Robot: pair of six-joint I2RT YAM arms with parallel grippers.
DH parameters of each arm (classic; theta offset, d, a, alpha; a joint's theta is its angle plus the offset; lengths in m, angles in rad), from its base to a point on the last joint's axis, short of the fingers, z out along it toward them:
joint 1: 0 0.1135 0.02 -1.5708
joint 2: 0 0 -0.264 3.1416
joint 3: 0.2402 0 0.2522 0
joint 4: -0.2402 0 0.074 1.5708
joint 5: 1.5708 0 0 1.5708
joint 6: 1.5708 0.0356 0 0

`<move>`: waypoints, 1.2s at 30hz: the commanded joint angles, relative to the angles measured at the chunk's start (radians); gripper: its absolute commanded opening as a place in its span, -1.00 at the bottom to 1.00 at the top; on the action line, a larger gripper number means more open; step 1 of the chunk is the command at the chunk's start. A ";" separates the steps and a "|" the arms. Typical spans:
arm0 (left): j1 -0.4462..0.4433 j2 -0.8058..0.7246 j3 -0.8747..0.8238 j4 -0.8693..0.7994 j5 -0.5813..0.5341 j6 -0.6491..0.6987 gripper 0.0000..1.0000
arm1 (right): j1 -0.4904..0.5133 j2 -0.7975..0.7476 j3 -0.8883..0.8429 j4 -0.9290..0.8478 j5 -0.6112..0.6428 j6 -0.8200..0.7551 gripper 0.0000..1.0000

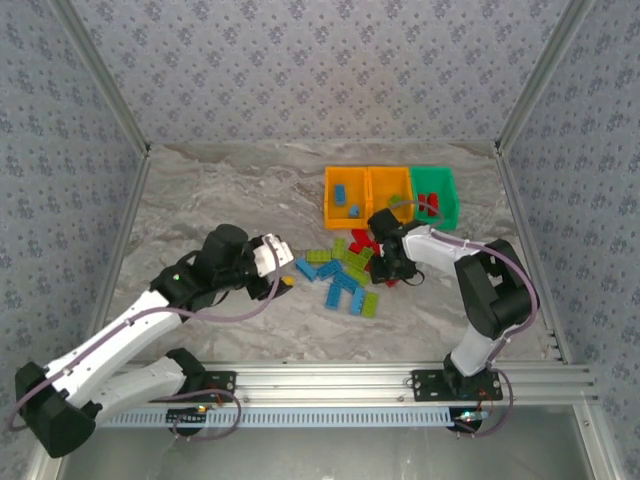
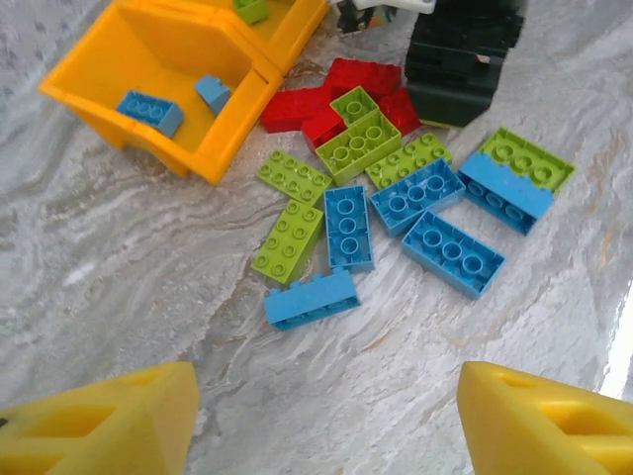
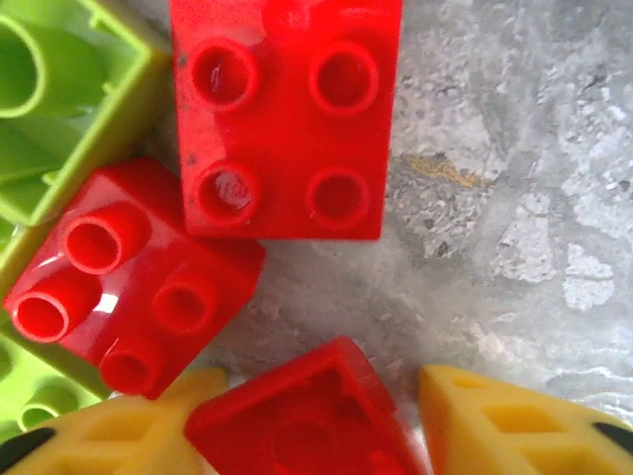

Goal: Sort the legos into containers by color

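Blue, lime and red legos (image 1: 345,272) lie scattered mid-table, in front of three bins. The left orange bin (image 1: 331,200) holds blue bricks (image 2: 148,109), the middle orange bin (image 1: 372,190) a lime one, and the green bin (image 1: 449,190) red ones. My left gripper (image 1: 283,272) hovers open left of the pile; its yellow fingers (image 2: 109,421) stand wide apart over bare table, short of a blue brick (image 2: 311,299). My right gripper (image 1: 388,268) is down at the pile's right side. In the right wrist view it (image 3: 321,411) is closing on a tilted red lego (image 3: 297,416), hollow side up.
Two more red bricks (image 3: 287,109) (image 3: 129,277) and a lime one (image 3: 59,89) crowd just ahead of the right fingers. Bare marble lies to their right (image 3: 514,198) and left of the pile (image 2: 99,257). Patterned walls close the table's back and sides.
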 commanded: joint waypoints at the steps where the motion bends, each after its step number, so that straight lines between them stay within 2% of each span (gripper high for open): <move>1: -0.002 -0.050 -0.035 0.060 0.012 0.070 0.63 | -0.010 0.015 0.009 0.009 -0.047 -0.014 -0.14; 7: -0.005 -0.060 -0.061 0.066 0.054 0.125 0.91 | -0.029 -0.133 -0.037 0.010 -0.029 0.044 -0.45; 10: -0.004 -0.060 -0.071 0.074 0.055 0.139 0.95 | -0.072 -0.244 -0.066 0.009 -0.056 0.077 -0.46; 11: -0.004 -0.059 -0.072 0.076 0.051 0.142 0.96 | -0.088 -0.277 -0.071 0.008 -0.068 0.082 -0.41; 13: -0.005 -0.059 -0.076 0.078 0.037 0.146 0.97 | -0.102 -0.323 -0.079 0.005 -0.078 0.082 -0.04; 15: -0.004 -0.058 -0.078 0.078 0.028 0.147 0.97 | -0.101 -0.349 -0.089 -0.021 -0.081 0.083 0.14; 17: -0.004 -0.058 -0.080 0.080 0.022 0.148 0.98 | -0.092 -0.369 -0.114 -0.051 -0.066 0.135 0.45; 18: -0.005 -0.057 -0.081 0.081 0.020 0.146 0.98 | -0.082 -0.379 -0.132 -0.067 -0.045 0.183 0.47; 20: -0.004 -0.052 -0.084 0.081 0.017 0.143 0.98 | -0.018 -0.418 -0.160 -0.133 0.043 0.336 0.47; 24: -0.006 -0.041 -0.083 0.084 0.024 0.142 0.98 | 0.167 -0.502 -0.186 -0.292 0.153 0.549 0.66; 28: -0.009 -0.034 -0.087 0.093 0.045 0.134 0.98 | 0.291 -0.598 -0.250 -0.350 0.063 0.644 0.86; 30: -0.014 -0.032 -0.093 0.097 0.041 0.135 0.98 | 0.376 -0.621 -0.280 -0.350 -0.001 0.696 0.89; 33: -0.018 -0.032 -0.100 0.102 0.035 0.138 0.99 | 0.528 -0.610 -0.296 -0.328 -0.047 0.774 0.91; 36: -0.020 -0.031 -0.103 0.101 0.031 0.138 0.98 | 0.644 -0.560 -0.314 -0.233 -0.110 0.825 0.96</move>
